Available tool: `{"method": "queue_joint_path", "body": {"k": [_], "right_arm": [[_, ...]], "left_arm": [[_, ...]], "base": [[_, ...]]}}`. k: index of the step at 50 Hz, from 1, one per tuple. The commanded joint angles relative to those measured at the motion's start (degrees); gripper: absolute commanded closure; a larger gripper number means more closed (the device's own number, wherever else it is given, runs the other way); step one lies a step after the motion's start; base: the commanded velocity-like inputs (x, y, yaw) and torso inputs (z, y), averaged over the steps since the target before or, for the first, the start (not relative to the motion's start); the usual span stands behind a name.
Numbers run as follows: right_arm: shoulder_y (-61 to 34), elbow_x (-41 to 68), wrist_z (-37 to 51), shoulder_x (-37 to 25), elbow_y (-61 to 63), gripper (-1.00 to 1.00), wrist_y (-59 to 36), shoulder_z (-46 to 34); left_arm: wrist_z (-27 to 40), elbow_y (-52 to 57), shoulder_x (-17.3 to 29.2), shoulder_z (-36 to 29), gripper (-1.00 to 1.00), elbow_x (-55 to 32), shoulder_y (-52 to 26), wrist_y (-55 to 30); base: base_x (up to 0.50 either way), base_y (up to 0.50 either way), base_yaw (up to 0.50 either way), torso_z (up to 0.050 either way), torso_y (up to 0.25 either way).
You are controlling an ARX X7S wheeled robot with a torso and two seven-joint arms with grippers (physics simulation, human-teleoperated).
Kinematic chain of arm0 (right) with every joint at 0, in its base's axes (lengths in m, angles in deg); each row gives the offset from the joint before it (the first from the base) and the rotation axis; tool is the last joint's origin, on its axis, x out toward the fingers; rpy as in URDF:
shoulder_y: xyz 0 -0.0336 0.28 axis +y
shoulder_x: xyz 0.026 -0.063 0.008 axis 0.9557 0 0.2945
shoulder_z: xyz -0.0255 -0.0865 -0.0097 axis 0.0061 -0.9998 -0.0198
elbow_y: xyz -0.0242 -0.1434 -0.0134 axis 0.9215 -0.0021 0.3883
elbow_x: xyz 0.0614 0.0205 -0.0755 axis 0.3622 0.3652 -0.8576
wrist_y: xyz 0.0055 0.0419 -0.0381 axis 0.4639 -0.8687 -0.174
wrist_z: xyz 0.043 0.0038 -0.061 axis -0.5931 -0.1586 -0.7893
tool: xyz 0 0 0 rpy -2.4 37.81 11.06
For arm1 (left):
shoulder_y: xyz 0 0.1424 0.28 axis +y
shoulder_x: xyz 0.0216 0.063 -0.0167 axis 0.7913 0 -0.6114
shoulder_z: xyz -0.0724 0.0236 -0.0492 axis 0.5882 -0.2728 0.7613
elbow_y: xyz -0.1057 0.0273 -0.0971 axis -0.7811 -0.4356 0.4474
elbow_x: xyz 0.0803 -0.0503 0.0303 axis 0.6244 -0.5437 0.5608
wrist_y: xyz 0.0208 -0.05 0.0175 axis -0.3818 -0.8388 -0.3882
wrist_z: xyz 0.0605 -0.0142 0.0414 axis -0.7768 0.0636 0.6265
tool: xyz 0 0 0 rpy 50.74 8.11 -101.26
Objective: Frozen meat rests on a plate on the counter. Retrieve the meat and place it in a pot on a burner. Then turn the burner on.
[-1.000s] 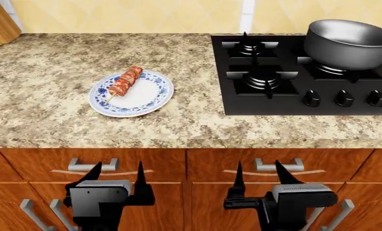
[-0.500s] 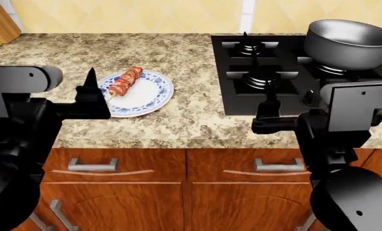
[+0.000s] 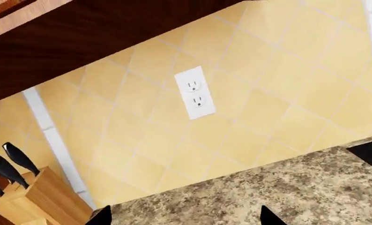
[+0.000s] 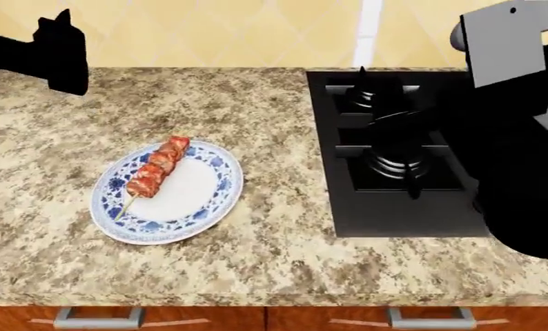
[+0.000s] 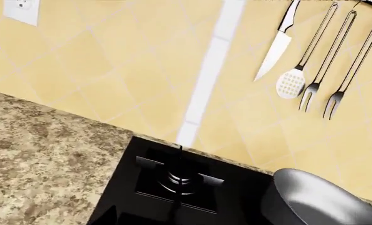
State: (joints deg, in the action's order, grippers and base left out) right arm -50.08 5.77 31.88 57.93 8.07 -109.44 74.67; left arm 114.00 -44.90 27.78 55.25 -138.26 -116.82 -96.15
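1. Left wrist view: only jaw tips show, set wide apart, over the granite bench [image 3: 298,187] near a knife block [image 3: 30,199].
2. Head view: the kebab [image 4: 157,167] lies on the plate [image 4: 196,200]; a shallow grasp risks snagging its skewer.
3. Right wrist view: the pot [image 5: 320,199] sits by a burner [image 5: 180,178]; the right jaws are unreadable.

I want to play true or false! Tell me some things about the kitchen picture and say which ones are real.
1. The reddish-brown meat skewer lies on the round blue-and-white plate. True.
2. The plate sits on the black cooktop. False: it sits on the speckled granite counter.
3. A grey metal pot stands beside a burner. True.
4. A gripper is holding the meat skewer. False: nothing touches it.
5. A knife hangs on the yellow tiled wall. True.
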Motion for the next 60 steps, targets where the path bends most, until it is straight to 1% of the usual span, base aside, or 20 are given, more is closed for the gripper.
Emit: {"method": "queue_joint_path", "body": {"k": [1, 4, 7, 13, 16, 17, 20, 24, 30, 34, 37, 39, 41, 43, 44, 45, 46, 51, 54, 60], "right_arm": [[-3.9, 7.5, 4.8, -2.0, -4.2, -1.0, 0.2, -4.9], [-5.4, 9.6, 6.4, -1.3, -4.6, -1.0, -0.3, -5.2], [-6.7, 11.5, 7.7, -0.9, -5.4, -1.0, -0.4, -5.4], [-7.8, 13.4, 9.6, -1.2, -5.7, -1.0, -0.8, -7.1], [-7.9, 14.5, 10.3, -1.6, -6.0, -1.0, -0.7, -7.6], [-8.0, 14.7, 10.4, -1.7, -5.9, -1.0, -0.7, -7.9], [-8.6, 16.0, 11.5, -1.6, -6.5, -1.0, -0.4, -8.3], [-9.3, 16.1, 11.3, -1.4, -6.5, -1.0, 0.0, -9.4], [-9.7, 18.8, 13.1, -2.8, -6.2, -1.0, 0.3, -9.8], [-10.0, 19.1, 13.4, -3.3, -6.3, -1.0, 0.5, -10.5], [-9.7, 18.9, 13.0, -3.6, -6.0, -1.0, 0.9, -10.8], [-9.4, 18.4, 12.3, -3.9, -5.9, -1.0, 1.2, -11.0], [-9.3, 18.6, 12.5, -4.1, -5.9, -1.0, 1.4, -11.2], [-9.0, 18.5, 12.5, -4.4, -5.8, -1.0, 1.7, -11.3], [-8.8, 18.6, 12.6, -4.6, -5.6, -1.0, 1.8, -11.3], [-8.6, 18.7, 12.7, -4.7, -5.5, -1.0, 1.9, -11.4], [-8.6, 18.7, 12.6, -4.8, -5.4, -1.0, 2.1, -11.4], [-8.2, 18.4, 12.6, -5.2, -5.1, -1.0, 2.7, -11.9], [-8.0, 18.1, 12.3, -5.6, -4.8, -1.0, 2.9, -12.2], [-7.1, 17.1, 11.4, -6.2, -4.3, -1.0, 3.8, -12.5]], "left_arm": [[0.7, -3.2, 3.1, -7.3, -1.0, -3.9, -8.1, -1.1], [1.3, -3.3, 3.7, -7.0, -1.0, -5.2, -7.4, -0.4], [5.1, -3.6, 3.3, -6.7, -1.0, -10.1, -7.8, -0.8], [4.5, -3.3, 4.7, -8.1, -1.0, -10.6, -7.8, -0.3], [5.6, -3.2, 5.6, -8.2, -1.0, -13.8, -7.1, -0.2], [4.5, -3.1, 5.8, -8.5, -1.0, -12.7, -7.0, 0.1], [3.3, -3.6, 6.4, -9.3, -1.0, -13.8, -7.4, -0.2], [4.9, -4.4, 6.6, -10.2, -1.0, -16.9, -7.4, 0.1], [7.8, -4.8, 9.6, -10.1, -1.0, -27.2, -3.6, 2.9], [6.9, -4.1, 11.6, -10.2, -1.0, -31.2, -1.4, 3.5], [6.6, -4.0, 12.4, -9.0, -1.0, -33.9, 1.1, 6.2], [8.5, -6.0, 12.5, -7.2, -1.0, -38.2, 2.1, 11.7], [9.3, -6.6, 12.9, -7.3, -1.0, -39.9, 1.9, 12.6], [11.6, -5.2, 13.7, -7.8, -1.0, -44.3, 2.5, 14.9], [11.3, -4.5, 14.1, -6.5, -1.0, -45.3, 6.5, 17.0], [10.9, -3.5, 14.0, -5.3, -1.0, -44.4, 7.8, 17.9], [11.2, -3.7, 14.0, -4.7, -1.0, -45.7, 8.9, 19.5], [13.1, -3.2, 14.5, -5.4, -1.0, -47.6, 9.2, 20.9], [15.3, -3.7, 15.1, -8.2, -1.0, -48.1, 8.8, 19.7], [15.7, -4.9, 13.8, -12.7, -1.0, -46.8, 7.2, 15.6]], "base": [[0.5, 0.0, 0.0, 0.0, 0.0], [0.5, 0.0, 0.0, 0.0, 0.0], [0.5, 0.0, 0.0, 0.0, 0.0], [0.5, 0.0, 0.0, 0.0, 0.003], [0.43, 0.0, 0.0, 0.0, 0.0], [0.35, 0.0, 0.0, 0.0, 0.0], [0.13, 0.0, 0.0, 0.0, 0.0], [0.0, 0.0, 0.0, 0.0, 0.002], [0.0, 0.0, 0.0, 0.0, 0.0], [0.0, 0.0, 0.0, 0.0, 0.0], [0.0, 0.0, 0.0, 0.0, 0.0], [0.0, 0.0, 0.0, 0.0, 0.0], [0.0, 0.0, 0.0, 0.0, 0.0], [0.0, 0.0, 0.0, 0.0, 0.0], [0.0, 0.0, 0.0, 0.0, 0.0], [0.0, 0.0, 0.0, 0.0, 0.0], [0.0, 0.0, 0.0, 0.0, 0.0], [0.0, 0.0, 0.0, 0.0, 0.0], [0.0, 0.0, 0.0, 0.0, 0.0], [0.0, 0.0, 0.0, 0.0, 0.0]]}}
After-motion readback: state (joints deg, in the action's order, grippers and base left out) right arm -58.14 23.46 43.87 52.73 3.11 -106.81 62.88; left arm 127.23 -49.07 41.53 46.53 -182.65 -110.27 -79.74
